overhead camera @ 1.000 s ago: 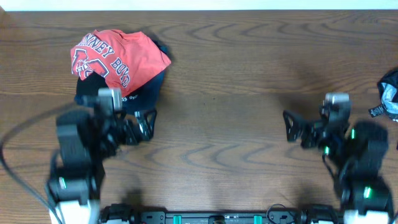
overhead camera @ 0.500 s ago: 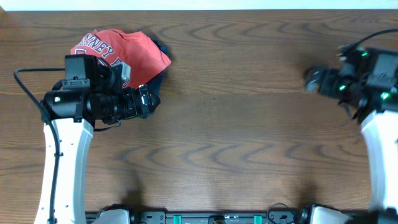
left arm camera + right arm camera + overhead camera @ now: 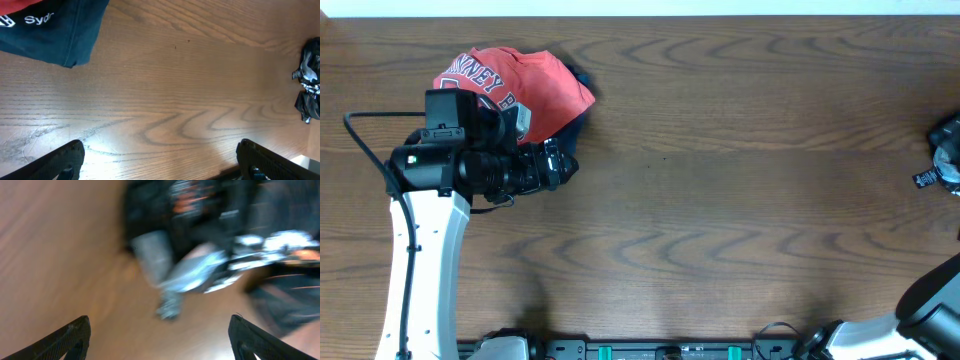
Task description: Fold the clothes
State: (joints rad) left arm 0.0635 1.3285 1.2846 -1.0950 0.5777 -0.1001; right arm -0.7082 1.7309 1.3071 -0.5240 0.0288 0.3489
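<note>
Overhead view: the jersey lies bunched at the right edge of the table, well apart from the red T-shirt, which lies on the navy garment at upper left. The left gripper sits beside that pile. Left wrist view: fingers spread wide, nothing held. The right gripper shows only in its own blurred wrist view: fingers wide apart, empty, crumpled jersey ahead of them
</note>
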